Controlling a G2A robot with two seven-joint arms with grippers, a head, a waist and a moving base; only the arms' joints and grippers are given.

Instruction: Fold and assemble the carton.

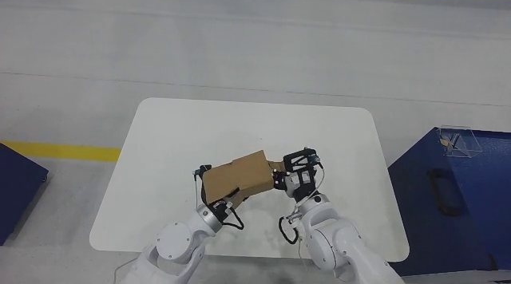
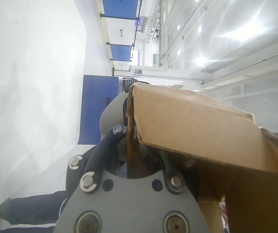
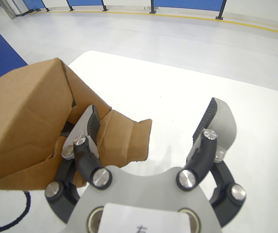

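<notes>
The white, round-cornered bench [image 1: 335,132] lies beneath the brown corrugated cardboard carton [image 1: 238,176], which is tilted and seems raised off the surface instead of lying flat. I judge that this leaves its loose end free for folding. The carton is partly formed. Its long body is squared up, and a loose brown end flap [image 3: 129,139] juts out at the end toward my right arm.

My left gripper [image 2: 130,151] sits at the carton's opposite, lower end. One carton wall runs down between its fingers, and they are closed on that wall, which I take to be what holds the carton up.

My right gripper [image 3: 153,109] is at the carton's flap end, spread wide and holding nothing. One of its ribbed fingers [image 3: 94,124] lies against the carton just where the flap hinges, placed, I judge, to push that flap inward. The other stands well clear of the carton.
</notes>
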